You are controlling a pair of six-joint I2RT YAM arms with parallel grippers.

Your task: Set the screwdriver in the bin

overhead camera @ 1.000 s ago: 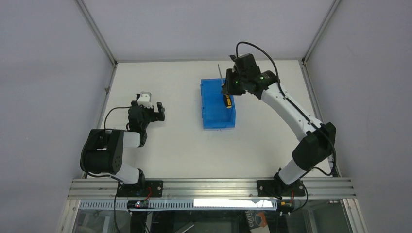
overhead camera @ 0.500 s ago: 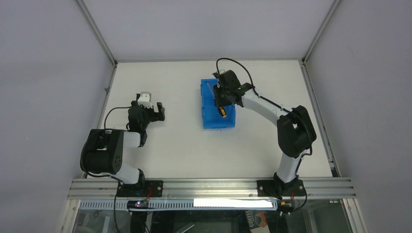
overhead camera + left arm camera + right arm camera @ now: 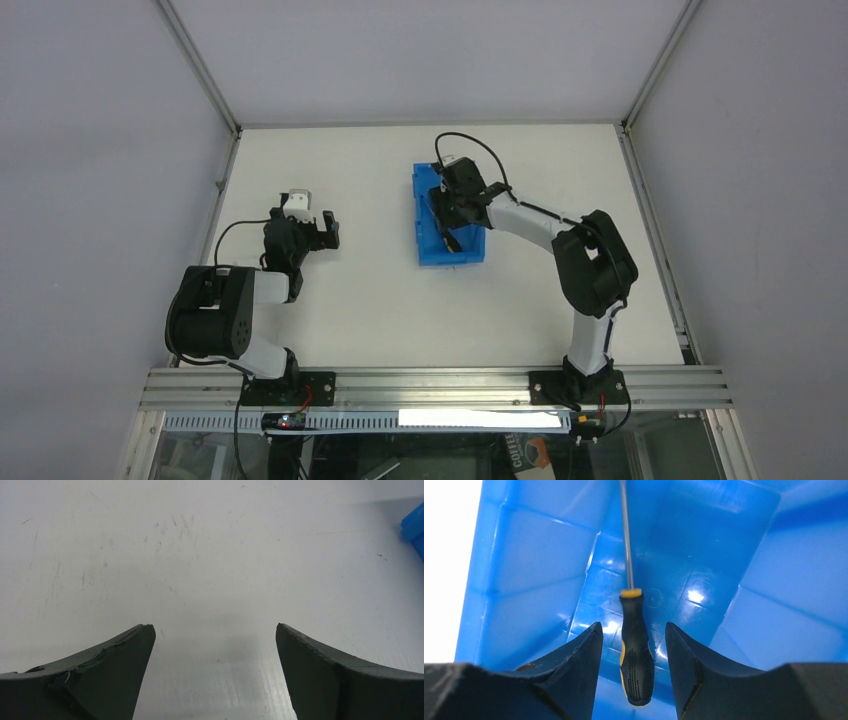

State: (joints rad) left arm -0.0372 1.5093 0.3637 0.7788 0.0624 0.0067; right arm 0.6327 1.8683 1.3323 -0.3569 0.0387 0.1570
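Observation:
The blue bin [image 3: 430, 255] stands mid-table. My right gripper [image 3: 446, 212] is low inside it. In the right wrist view the screwdriver [image 3: 636, 650], with its black-and-yellow handle and thin silver shaft, lies on the floor of the bin [image 3: 524, 580]. It sits between the fingers of my right gripper [image 3: 633, 630], with a gap on each side of the handle, so the jaws are open. In the top view the gripper hides most of the screwdriver. My left gripper [image 3: 325, 232] rests open and empty over bare table at the left, also seen in the left wrist view [image 3: 215, 630].
The bin's blue walls surround the right gripper closely on all sides. A corner of the bin [image 3: 415, 530] shows at the right edge of the left wrist view. Grey enclosure walls and a metal frame border the white table [image 3: 350, 300].
My right gripper has moved left and down from above the bin's far right edge into the bin, taking the screwdriver with it. The left arm has not moved.

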